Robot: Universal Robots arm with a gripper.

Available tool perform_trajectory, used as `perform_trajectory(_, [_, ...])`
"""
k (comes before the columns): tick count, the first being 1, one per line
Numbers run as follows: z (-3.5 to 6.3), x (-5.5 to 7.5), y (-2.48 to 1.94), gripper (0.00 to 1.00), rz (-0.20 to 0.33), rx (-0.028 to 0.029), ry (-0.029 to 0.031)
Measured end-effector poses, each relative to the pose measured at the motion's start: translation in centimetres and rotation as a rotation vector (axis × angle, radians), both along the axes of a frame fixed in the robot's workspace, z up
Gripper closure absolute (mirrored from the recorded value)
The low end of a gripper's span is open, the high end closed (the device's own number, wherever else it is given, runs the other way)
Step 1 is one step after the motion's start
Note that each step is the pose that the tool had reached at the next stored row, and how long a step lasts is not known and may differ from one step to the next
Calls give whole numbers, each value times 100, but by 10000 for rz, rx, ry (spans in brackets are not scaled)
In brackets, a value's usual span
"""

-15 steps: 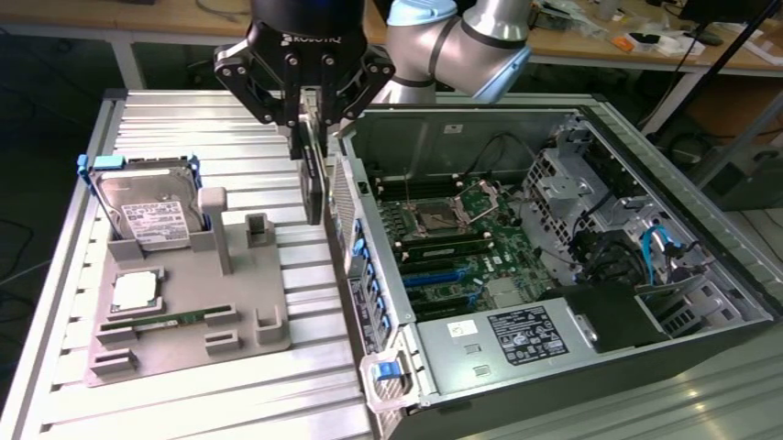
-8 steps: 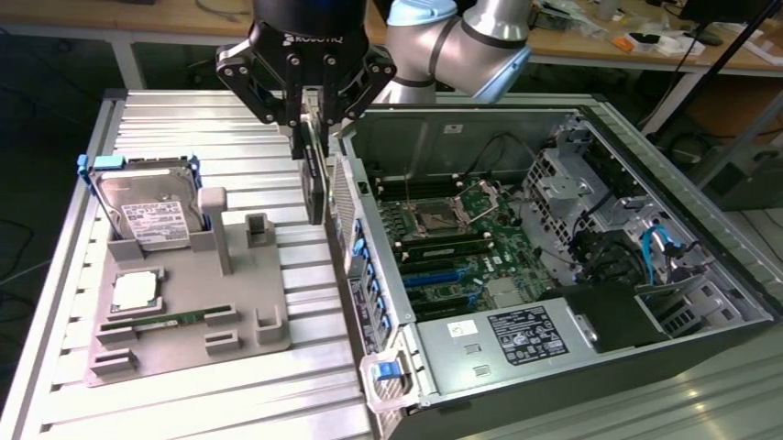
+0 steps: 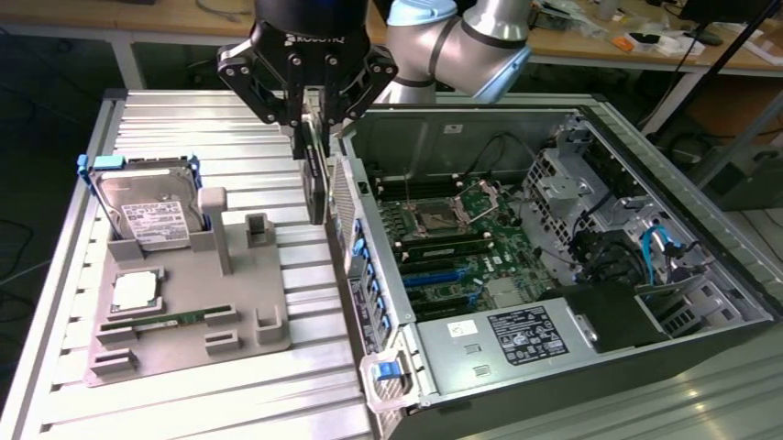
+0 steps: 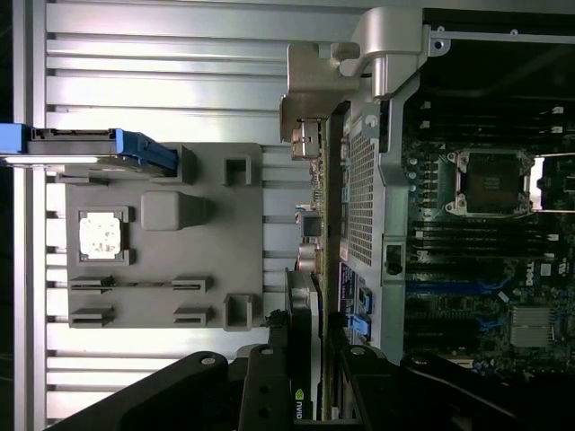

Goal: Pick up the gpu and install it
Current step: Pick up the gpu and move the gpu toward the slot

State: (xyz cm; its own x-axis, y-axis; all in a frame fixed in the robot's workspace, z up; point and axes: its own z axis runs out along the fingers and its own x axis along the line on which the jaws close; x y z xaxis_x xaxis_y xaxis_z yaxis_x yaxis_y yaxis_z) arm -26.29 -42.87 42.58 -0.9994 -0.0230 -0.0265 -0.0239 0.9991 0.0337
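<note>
We see the gpu [image 3: 317,179], a thin dark card hanging on edge, pinched in the gripper [image 3: 314,124], over the counter [image 3: 183,128] between grey holder [image 3: 245,312] and open computer case [image 3: 453,137], wrist view adding its green logo [image 4: 298,409], exterior view the hard drive [image 3: 153,215] label

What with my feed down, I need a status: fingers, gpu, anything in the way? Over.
Fingers shut on gpu. Gpu on edge, between gray fixture and open case. Case wall stands between gpu and motherboard.

Metal and plastic
Ribbed bare-metal table [image 3: 183,119]; matt grey plastic holder [image 3: 238,284]; shiny metal hard drive [image 3: 153,211]; matt dark gpu [image 3: 317,188].
</note>
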Motion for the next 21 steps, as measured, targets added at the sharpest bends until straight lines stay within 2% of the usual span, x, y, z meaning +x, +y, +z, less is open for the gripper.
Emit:
perform_trajectory(4, [29,4,0,73,0,-1,0])
perform_trajectory(21, [30,89,1,73,0,0,0])
